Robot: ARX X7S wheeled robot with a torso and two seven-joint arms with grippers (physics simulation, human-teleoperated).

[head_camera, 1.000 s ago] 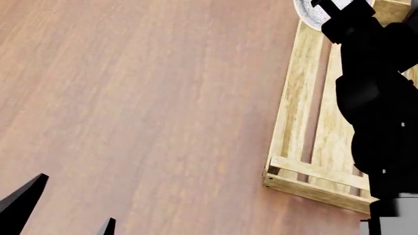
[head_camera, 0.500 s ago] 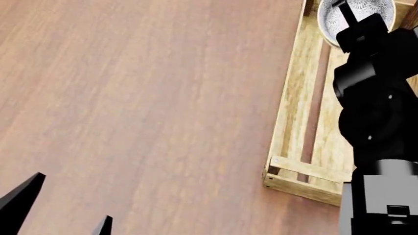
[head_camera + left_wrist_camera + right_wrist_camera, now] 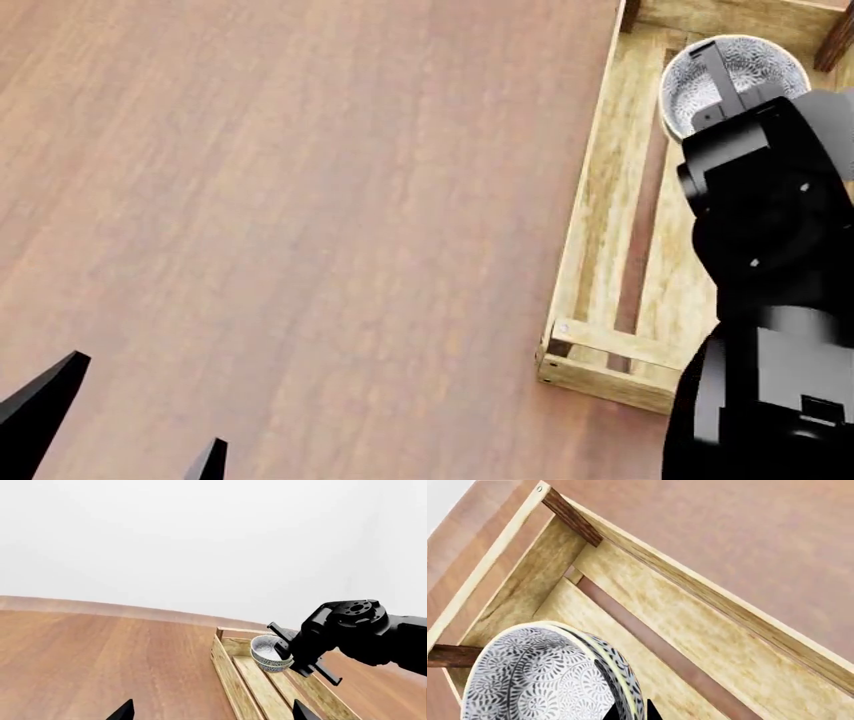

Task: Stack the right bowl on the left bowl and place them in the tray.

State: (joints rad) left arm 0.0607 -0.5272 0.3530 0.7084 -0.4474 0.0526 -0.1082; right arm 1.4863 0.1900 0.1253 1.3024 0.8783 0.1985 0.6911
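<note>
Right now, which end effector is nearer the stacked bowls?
Right. The right end effector grips the rim of the stacked bowls over the tray. The left end effector sits far off across the bare table.

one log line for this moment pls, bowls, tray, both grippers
stage: lowering | stacked bowls: held over tray, not set down | right gripper: shut on rim | left gripper: idle, open, over table

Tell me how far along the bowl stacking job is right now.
Stacking looks done: the bowls sit nested, two rims showing in the right wrist view. In hand: the right gripper grips the stack's rim and holds it over the tray, apparently just above the slats in the left wrist view. Left: lower it onto the slats and let go. The left gripper idles, open, over the table.
</note>
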